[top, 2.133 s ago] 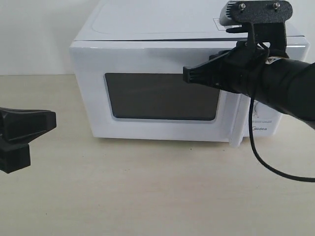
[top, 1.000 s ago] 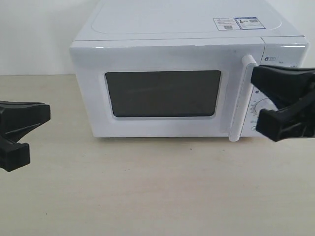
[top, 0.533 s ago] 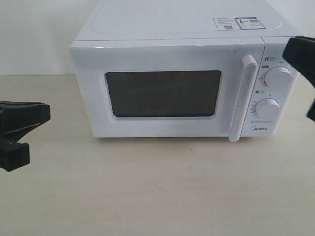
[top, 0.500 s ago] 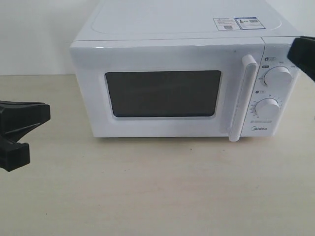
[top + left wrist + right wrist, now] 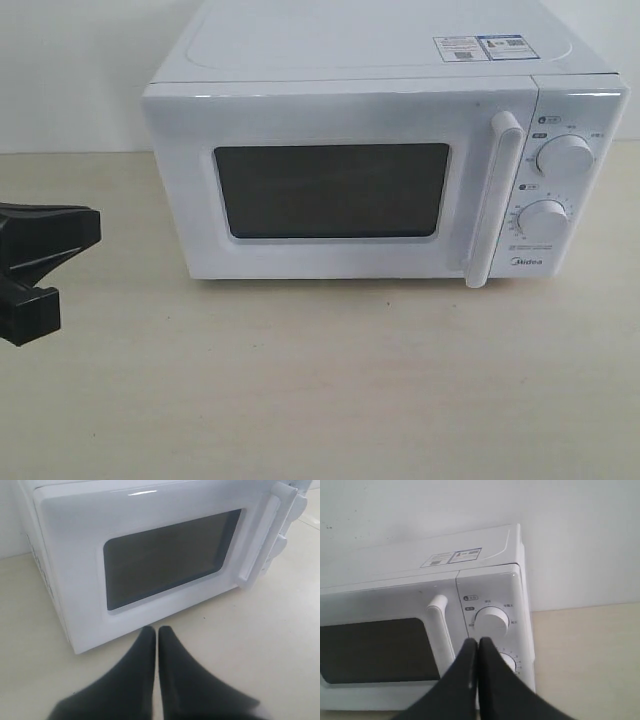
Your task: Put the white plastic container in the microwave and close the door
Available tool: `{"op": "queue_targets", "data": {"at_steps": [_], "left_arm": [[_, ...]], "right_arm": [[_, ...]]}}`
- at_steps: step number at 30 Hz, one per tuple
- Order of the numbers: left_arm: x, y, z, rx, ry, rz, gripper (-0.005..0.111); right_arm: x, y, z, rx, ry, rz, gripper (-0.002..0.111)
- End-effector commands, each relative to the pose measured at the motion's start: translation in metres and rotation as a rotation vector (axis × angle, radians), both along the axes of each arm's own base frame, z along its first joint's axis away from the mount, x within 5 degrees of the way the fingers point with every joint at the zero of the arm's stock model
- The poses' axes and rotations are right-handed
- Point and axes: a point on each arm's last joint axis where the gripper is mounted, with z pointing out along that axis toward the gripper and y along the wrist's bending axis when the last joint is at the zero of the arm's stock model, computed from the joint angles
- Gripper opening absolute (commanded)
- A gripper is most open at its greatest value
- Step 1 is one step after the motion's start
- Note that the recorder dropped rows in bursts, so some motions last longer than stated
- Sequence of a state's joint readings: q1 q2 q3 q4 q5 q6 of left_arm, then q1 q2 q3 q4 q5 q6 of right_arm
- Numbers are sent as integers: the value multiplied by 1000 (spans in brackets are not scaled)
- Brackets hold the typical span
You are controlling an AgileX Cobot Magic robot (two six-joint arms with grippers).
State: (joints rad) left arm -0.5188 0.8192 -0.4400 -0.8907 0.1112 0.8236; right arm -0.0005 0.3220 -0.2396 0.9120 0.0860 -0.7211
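Only in its wrist view, right gripper, jaws together

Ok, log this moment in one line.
door closed | container not visible | left gripper shut, empty | right gripper shut, empty

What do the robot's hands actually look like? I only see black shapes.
Both are plain matte black. The left gripper and the right gripper each have two smooth fingers, broad at the base and narrowing to a slim tip, like wedges. In the exterior view the left one looks blocky and angular. No cables, markings or labels show on them.
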Motion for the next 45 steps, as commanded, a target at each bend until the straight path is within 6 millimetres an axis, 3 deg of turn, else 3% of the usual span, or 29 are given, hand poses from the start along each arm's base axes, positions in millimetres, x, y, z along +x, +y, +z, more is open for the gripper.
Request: {"op": "queue_targets", "data": {"at_steps": [1,9,15,19,24,39,45], "left_arm": [[0,1,1,0,-12,5,4],[0,1,1,0,-12,5,4],[0,0,0,0,-10,4,4],[0,0,0,0,-10,4,4],[0,0,0,0,-10,4,4],[0,0,0,0,-9,2,4],[0,0,0,0,-9,2,4]], "right_arm": [[-1,-1,-1,3,2,-16,0],[-2,-2,0,-35,-10,-25,0],[-22,-1,-5,-172,16,-5,0],[-34,-7,-27,-139,79,-78,0],[-31,-7,-78,-146,133,-75,0],[-32,-7,-85,-171,195,-60,0],[-32,-4,-85,-266,184,6,0]]}}
